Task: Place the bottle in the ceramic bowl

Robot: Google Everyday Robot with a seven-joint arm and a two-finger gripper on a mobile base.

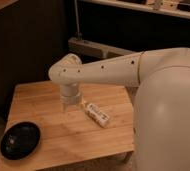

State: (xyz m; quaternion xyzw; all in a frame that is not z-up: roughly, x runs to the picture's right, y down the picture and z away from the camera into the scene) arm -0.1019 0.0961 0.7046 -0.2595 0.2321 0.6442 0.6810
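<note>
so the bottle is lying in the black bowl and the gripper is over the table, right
No: the camera view shows the bottle lying on the wooden table beside the gripper, apart from the black bowl at the front corner. The gripper is over the table.

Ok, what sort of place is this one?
Likely an office or lab corner: a low wooden table holding the ceramic bowl and bottle, shelving behind. The gripper hangs above the table, beside the bottle.

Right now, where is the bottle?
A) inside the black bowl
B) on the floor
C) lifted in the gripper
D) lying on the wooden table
D: the bottle lies on its side on the table, beside the gripper hanging over the tabletop, apart from the ceramic bowl.
</note>
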